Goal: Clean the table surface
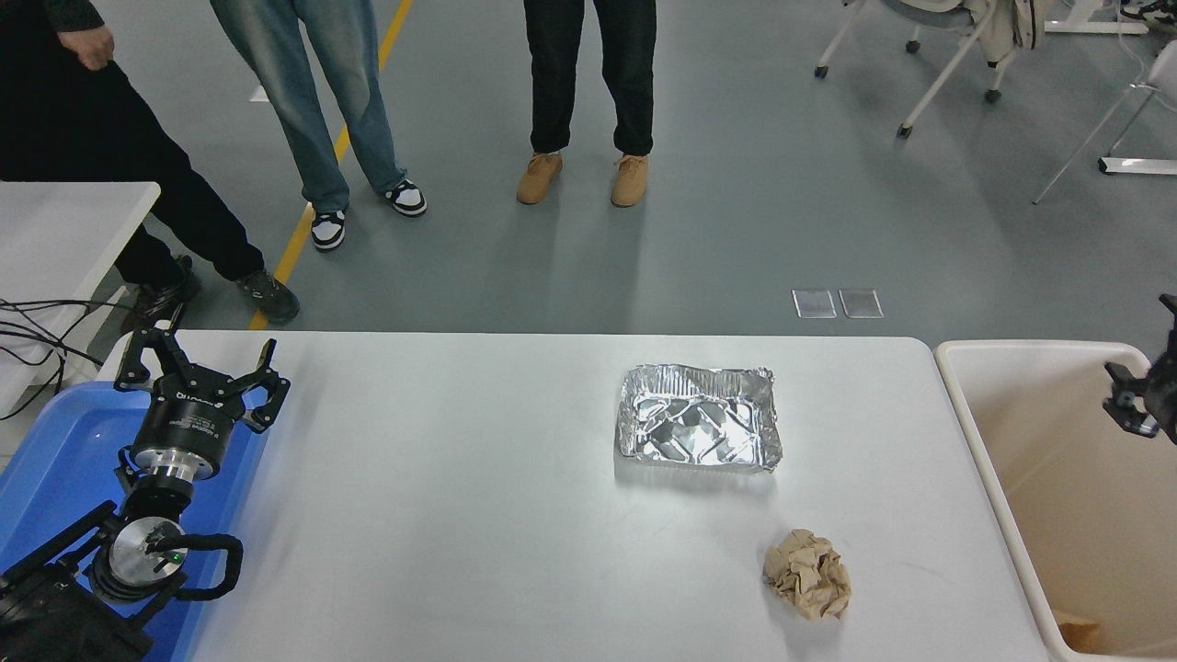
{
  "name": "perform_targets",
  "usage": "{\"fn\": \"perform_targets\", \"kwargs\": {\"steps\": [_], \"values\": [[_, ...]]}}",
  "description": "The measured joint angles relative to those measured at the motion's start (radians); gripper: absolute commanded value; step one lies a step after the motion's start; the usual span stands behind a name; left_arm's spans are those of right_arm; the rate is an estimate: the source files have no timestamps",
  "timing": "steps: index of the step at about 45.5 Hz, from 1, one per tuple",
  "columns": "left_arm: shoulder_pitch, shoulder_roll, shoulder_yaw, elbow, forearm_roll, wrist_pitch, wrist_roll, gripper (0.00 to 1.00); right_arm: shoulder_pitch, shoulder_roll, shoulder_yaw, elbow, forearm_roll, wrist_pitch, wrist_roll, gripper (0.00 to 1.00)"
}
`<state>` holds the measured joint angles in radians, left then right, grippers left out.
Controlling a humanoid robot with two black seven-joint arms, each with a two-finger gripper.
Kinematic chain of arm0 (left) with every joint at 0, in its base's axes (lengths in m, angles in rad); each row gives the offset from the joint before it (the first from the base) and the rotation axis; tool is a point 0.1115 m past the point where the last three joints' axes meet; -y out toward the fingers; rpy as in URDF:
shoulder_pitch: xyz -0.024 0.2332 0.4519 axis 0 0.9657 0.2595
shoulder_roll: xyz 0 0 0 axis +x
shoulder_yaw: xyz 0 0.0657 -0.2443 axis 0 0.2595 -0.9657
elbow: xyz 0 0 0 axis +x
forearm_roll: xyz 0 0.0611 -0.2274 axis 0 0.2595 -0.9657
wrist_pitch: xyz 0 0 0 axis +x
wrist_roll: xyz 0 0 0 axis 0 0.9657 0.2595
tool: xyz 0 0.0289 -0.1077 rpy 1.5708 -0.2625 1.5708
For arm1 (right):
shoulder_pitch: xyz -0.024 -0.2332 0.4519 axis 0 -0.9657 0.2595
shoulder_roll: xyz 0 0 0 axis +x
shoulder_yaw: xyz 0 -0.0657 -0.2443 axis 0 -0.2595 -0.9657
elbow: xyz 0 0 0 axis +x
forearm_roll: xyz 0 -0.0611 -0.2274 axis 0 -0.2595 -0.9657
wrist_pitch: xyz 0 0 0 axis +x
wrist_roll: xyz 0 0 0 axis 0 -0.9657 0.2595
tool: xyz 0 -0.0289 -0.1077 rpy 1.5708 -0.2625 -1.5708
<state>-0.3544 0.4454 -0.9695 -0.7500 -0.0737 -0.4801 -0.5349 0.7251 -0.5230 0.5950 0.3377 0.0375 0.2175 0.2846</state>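
Filled most of the lower view: one large white rectangular table surface (460,515) with rounded corners, matte and smooth

Lay on it, toward the right half: one crumpled silver foil tray (699,430), open side up, and one crumpled ball of brown paper (808,574), nearer the camera and well apart from the tray

Stood just beside the table's right end: one beige plastic bin (984,432), with a scrap of brown paper (1078,633) in its near corner

Sat at the table's left end: one blue plastic bin (55,460), partly under the left arm

Parked at lower left, over the blue bin's edge: one black left gripper (200,363), fingers spread wide, holding nothing

Showed only at the right edge, above the beige bin: part of one black right gripper (1145,395); could not tell whether spread or closed

Stood on the grey floor beyond the far edge: legs of three people (588,92); also one smaller white table (55,230) at far left with black cables (46,331) trailing below it
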Motion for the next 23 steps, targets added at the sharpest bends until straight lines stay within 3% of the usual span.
{"fn": "perform_targets", "kwargs": {"steps": [11,23], "values": [[0.000,0.000,0.000,0.000,0.000,0.000,0.000,0.99,0.008,0.082,0.063,0.063,0.007,0.074,0.000,1.00],[0.000,0.000,0.000,0.000,0.000,0.000,0.001,0.99,-0.052,0.121,0.129,0.141,0.035,0.244,0.001,1.00]]}}
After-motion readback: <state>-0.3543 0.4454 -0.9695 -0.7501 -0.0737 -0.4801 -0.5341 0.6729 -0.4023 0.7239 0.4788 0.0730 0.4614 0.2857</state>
